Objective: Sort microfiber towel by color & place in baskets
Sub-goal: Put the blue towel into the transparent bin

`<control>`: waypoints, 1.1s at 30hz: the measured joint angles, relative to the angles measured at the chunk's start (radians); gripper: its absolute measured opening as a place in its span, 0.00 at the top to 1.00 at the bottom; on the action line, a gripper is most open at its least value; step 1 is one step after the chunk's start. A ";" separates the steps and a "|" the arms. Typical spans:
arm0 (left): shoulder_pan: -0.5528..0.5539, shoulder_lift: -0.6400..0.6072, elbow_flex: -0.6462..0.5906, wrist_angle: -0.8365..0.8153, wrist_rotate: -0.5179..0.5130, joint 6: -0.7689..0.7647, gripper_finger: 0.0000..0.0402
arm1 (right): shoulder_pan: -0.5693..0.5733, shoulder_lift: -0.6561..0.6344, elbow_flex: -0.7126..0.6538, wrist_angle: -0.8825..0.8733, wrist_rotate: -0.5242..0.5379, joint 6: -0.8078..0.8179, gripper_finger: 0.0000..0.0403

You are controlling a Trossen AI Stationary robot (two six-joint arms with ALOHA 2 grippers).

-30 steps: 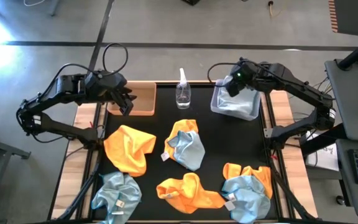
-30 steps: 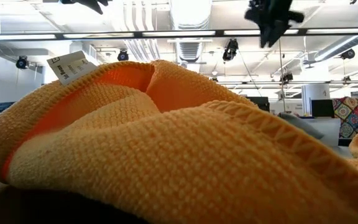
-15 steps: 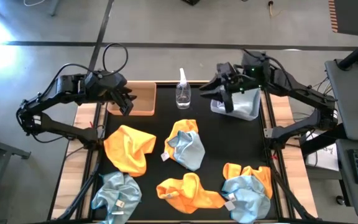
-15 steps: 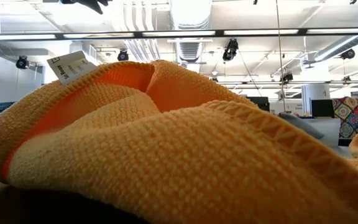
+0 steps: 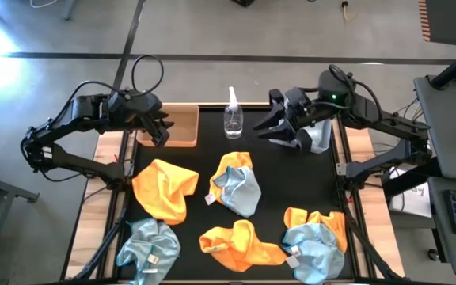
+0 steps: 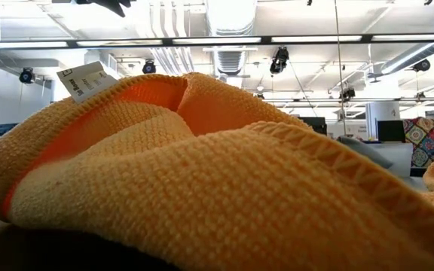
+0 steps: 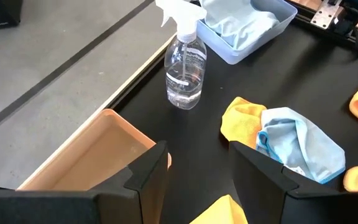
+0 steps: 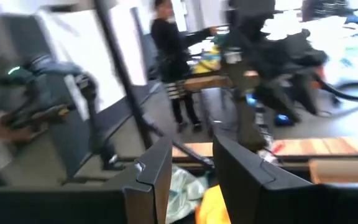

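While the left gripper (image 5: 158, 131) waits open-jawed over the tan cardboard-like basket (image 5: 179, 127) at eleven o'clock, the right gripper (image 5: 282, 129), jaws apart and empty, leaves the grey-blue plastic basket (image 5: 317, 139) at one o'clock and should descend squarely on the pale blue microfiber towel (image 5: 240, 190) at centre.

At the back of the tabletop (image 5: 188, 170) the spray bottle (image 5: 233, 119) stands between two baskets: one basket (image 5: 177, 127) at back left, the other basket (image 5: 319, 136) at back right with a towel (image 7: 232, 25) lying in it. The left claw (image 5: 158, 131) hangs over the left basket's outer part, and the right claw (image 5: 279, 131) sits between the bottle and the right basket. Nearer the front, the loose towels (image 5: 236, 184) lie scattered in heaps across the tabletop, left, middle and right, some overlapping.
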 joint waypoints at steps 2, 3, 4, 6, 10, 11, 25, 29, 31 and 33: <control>0.000 0.000 0.000 0.000 0.000 0.002 0.61 | 0.003 0.000 0.000 -0.004 0.079 0.060 0.72; 0.000 0.000 0.000 0.000 0.000 0.004 0.61 | 0.003 0.000 0.000 -0.005 0.099 0.096 0.72; 0.000 0.000 0.000 0.000 0.000 0.006 0.61 | 0.003 0.000 0.000 -0.005 0.109 0.128 0.72; 0.000 0.000 0.000 0.000 0.000 0.006 0.61 | 0.003 0.000 0.000 -0.004 0.114 0.165 0.72; 0.000 0.000 0.000 0.000 0.000 0.001 0.61 | 0.004 0.000 0.000 -0.004 0.115 0.194 0.72; 0.000 0.000 0.000 0.000 0.000 -0.004 0.61 | 0.003 0.000 0.000 -0.004 0.116 0.197 0.72; 0.000 0.000 0.000 0.000 0.001 -0.021 0.61 | 0.003 0.031 0.000 -0.029 -0.024 0.262 0.72; 0.000 0.000 0.000 0.000 0.001 -0.021 0.61 | 0.004 0.048 0.000 -0.034 -0.069 0.259 0.72; 0.000 0.000 0.000 0.000 0.001 -0.022 0.61 | 0.008 0.055 0.000 -0.036 -0.069 0.256 0.72; 0.000 0.000 0.000 0.000 0.001 -0.024 0.61 | 0.008 0.057 0.001 -0.039 -0.070 0.251 0.72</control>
